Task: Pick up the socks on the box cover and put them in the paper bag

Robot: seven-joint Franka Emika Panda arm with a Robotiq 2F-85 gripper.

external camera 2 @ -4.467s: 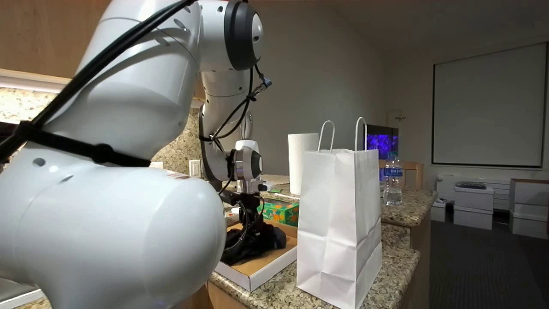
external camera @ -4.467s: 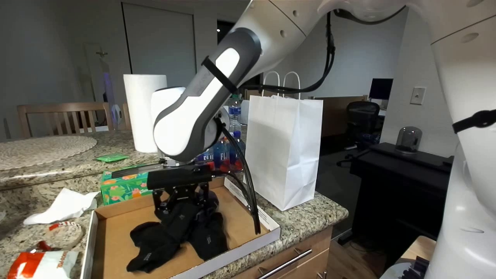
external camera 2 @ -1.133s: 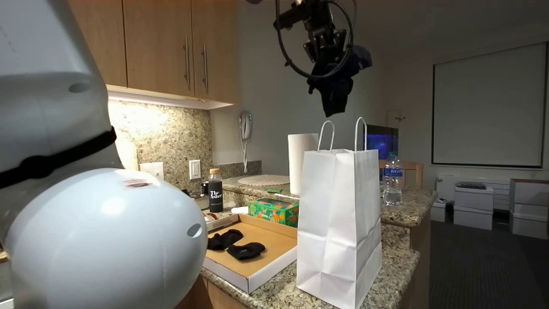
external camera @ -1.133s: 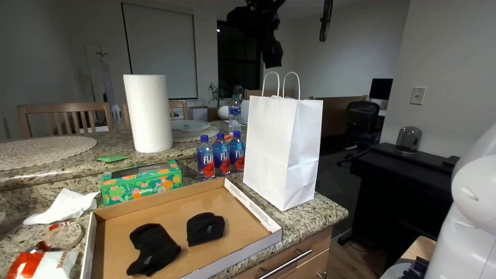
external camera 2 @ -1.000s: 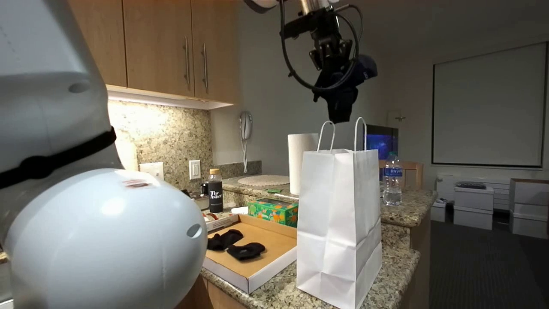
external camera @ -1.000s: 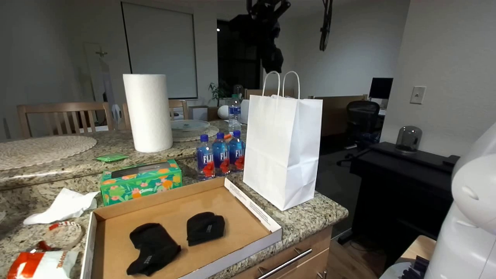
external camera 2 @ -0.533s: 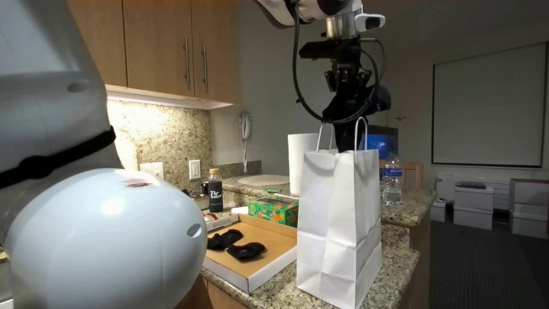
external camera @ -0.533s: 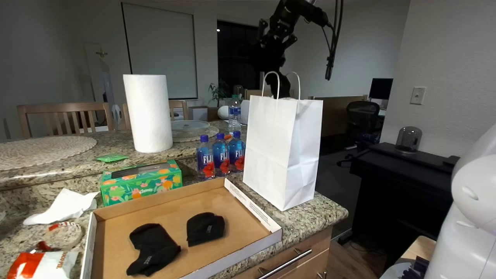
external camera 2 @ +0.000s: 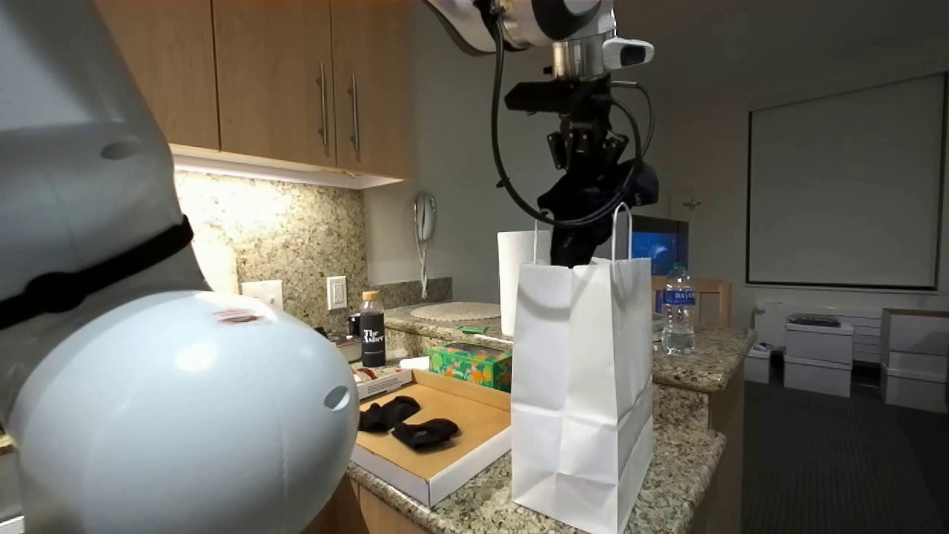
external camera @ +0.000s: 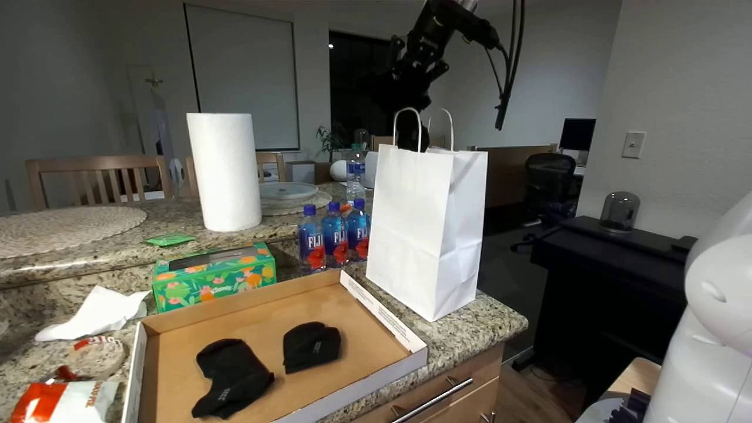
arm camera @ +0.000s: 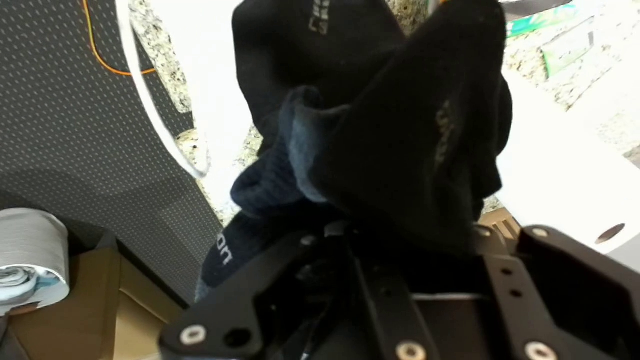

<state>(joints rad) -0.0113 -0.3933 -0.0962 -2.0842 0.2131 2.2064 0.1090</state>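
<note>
Up close in an exterior view, the arm (external camera 2: 185,400) crowds the left side with one big white bulge, a black strap (external camera 2: 63,291) just above it. Beyond that, the bag (external camera 2: 567,386) stands upright near the edge of the counter (external camera 2: 686,460). And over its mouth, here's the pincer (external camera 2: 588,167), clenched on a dark wad of socks (arm camera: 400,150)! The cloth swallows its tips in the wrist view. The wrist (external camera 2: 582,59) hangs from the top, pointing down; in an exterior view it leans, cable (external camera: 502,111) dangling beside it. The wad's lowest end reaches the bag's rim between the handles (external camera 2: 630,233); whether it dips inside, I can't tell. On to the box (external camera 2: 474,415), just beside the bag: two loose socks (external camera 2: 424,434) lie in it, black, near each other but apart. Behind the box sits the tissue box (external camera 2: 474,363), with three Fiji bottles (external camera: 335,235) between there and the bag. Up on the ledge (external camera: 170,217), the roll (external camera 2: 517,248) stands tall, and a water bottle (external camera 2: 679,319) right of the bag. On the wall to the left hangs a phone (external camera 2: 425,219). Then a chair (external camera 2: 724,300), and way back, a pale panel (external camera 2: 845,185).
</note>
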